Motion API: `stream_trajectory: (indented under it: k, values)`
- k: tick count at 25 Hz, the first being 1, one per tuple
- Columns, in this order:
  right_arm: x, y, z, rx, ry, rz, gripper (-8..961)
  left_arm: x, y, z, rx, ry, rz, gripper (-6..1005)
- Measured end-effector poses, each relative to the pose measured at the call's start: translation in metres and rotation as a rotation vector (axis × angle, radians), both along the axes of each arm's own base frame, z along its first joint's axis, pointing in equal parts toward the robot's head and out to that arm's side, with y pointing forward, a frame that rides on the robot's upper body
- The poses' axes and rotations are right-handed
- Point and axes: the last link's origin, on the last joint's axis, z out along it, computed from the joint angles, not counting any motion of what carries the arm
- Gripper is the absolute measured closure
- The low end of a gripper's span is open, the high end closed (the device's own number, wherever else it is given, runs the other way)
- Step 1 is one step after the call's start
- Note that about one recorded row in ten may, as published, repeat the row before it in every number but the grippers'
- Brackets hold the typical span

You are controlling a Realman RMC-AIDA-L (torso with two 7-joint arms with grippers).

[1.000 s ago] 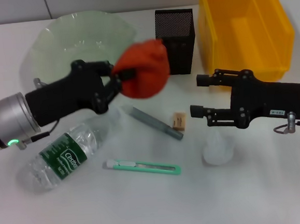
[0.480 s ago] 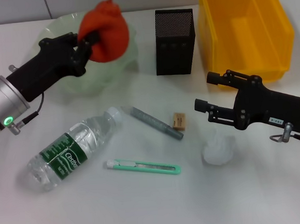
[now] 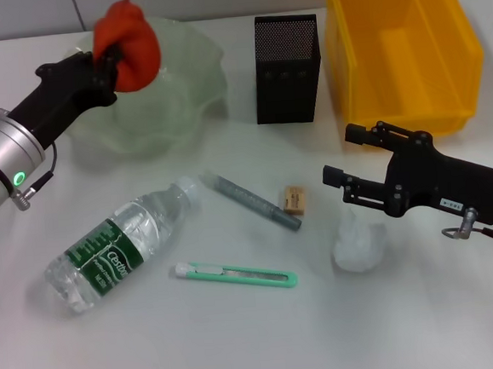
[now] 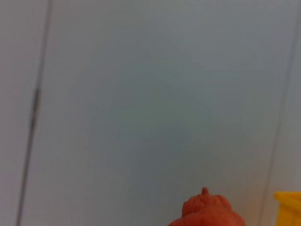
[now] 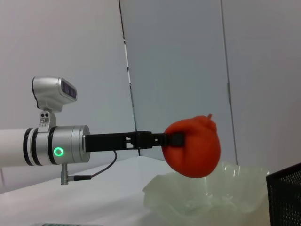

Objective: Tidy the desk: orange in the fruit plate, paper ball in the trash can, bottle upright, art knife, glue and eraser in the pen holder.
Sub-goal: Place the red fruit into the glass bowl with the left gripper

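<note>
My left gripper (image 3: 110, 60) is shut on the orange (image 3: 129, 40) and holds it above the far left rim of the pale green glass fruit plate (image 3: 180, 104). From the right wrist, the orange (image 5: 194, 149) is seen hanging clear above the plate (image 5: 211, 195). My right gripper (image 3: 340, 154) is open and empty, in the air behind the white paper ball (image 3: 359, 246). The bottle (image 3: 119, 246) lies on its side. The green art knife (image 3: 236, 275), grey glue stick (image 3: 252, 203) and tan eraser (image 3: 294, 199) lie on the table. At the back stand the black mesh pen holder (image 3: 287, 68) and yellow trash can (image 3: 402, 44).
The pen holder stands between the fruit plate and the yellow bin, close to both. The left wrist view shows only a wall, the orange's top (image 4: 207, 214) and a corner of the yellow bin (image 4: 289, 207).
The left gripper has carried the orange from the table's middle back and left, over the fruit plate. The right gripper has drifted slightly right and nearer, still behind the paper ball.
</note>
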Motion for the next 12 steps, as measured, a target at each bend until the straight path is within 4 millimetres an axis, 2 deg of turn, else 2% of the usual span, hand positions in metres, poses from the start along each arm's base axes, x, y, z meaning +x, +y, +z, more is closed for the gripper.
stream_trajectory:
  k: [7, 12]
  values:
    - [0.0006, -0.0006, -0.0016, 0.001, -0.003, -0.003, 224, -0.0051, 0.0017, 0.0006, 0.011, 0.002, 0.039, 933]
    - [0.0005, -0.0005, -0.0015, 0.002, -0.002, -0.004, 226, -0.006, 0.003, -0.0011, 0.006, 0.009, 0.052, 714]
